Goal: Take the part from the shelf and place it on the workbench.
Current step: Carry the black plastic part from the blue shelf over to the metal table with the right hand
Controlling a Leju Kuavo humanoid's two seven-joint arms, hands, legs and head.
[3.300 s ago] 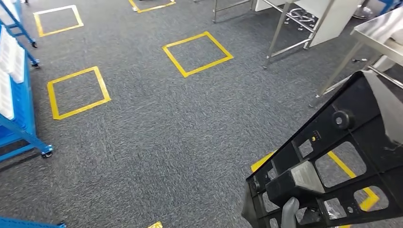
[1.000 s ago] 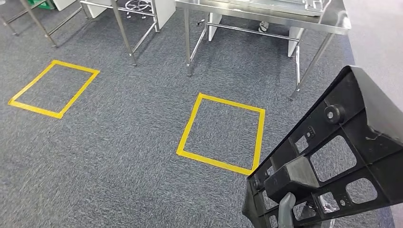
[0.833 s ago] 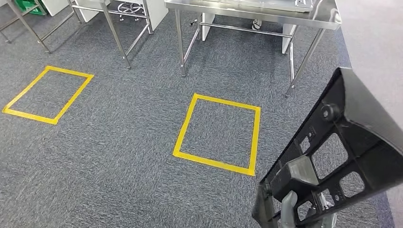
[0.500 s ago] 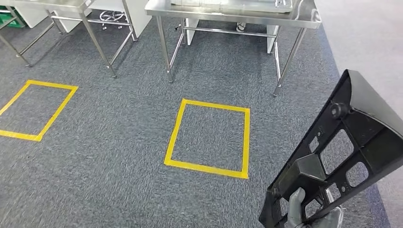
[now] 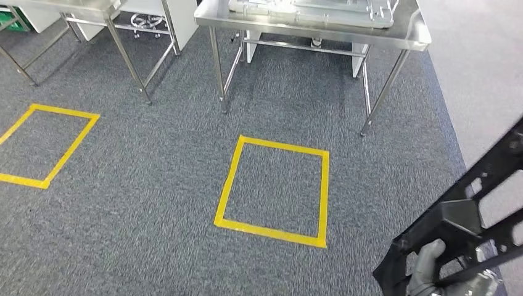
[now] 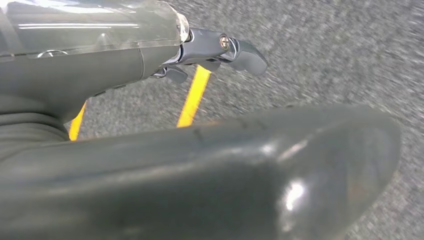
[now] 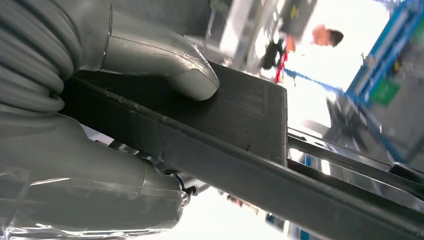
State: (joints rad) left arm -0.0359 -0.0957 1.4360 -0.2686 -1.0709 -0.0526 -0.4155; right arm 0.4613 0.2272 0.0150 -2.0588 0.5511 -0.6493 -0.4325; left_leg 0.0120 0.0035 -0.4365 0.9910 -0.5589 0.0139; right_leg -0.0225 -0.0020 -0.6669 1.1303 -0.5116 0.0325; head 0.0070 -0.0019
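The part (image 5: 487, 203) is a flat black plastic frame with several cut-out windows, tilted up at the lower right of the head view. My right hand (image 5: 432, 265) grips it at its lower end. In the right wrist view the grey thumb (image 7: 165, 65) presses on the part's (image 7: 240, 115) black bar, with the fingers wrapped beneath it. The workbench (image 5: 407, 34) is a stainless steel table straight ahead. My left hand (image 6: 125, 60) hangs over the carpet holding nothing, its dark fingers (image 6: 235, 50) stretched out away from the thick thumb.
Pale moulded parts (image 5: 308, 9) lie on the workbench top. A second steel table (image 5: 126, 52) stands to its left. Two yellow tape squares (image 5: 274, 185) (image 5: 37, 145) mark the grey carpet. A person (image 7: 325, 35) and blue shelving (image 7: 380, 55) show blurred behind me.
The camera has moved: the workbench now sits a little lower in the picture, and more of its top shows. The held part has dropped toward the picture's lower right corner.
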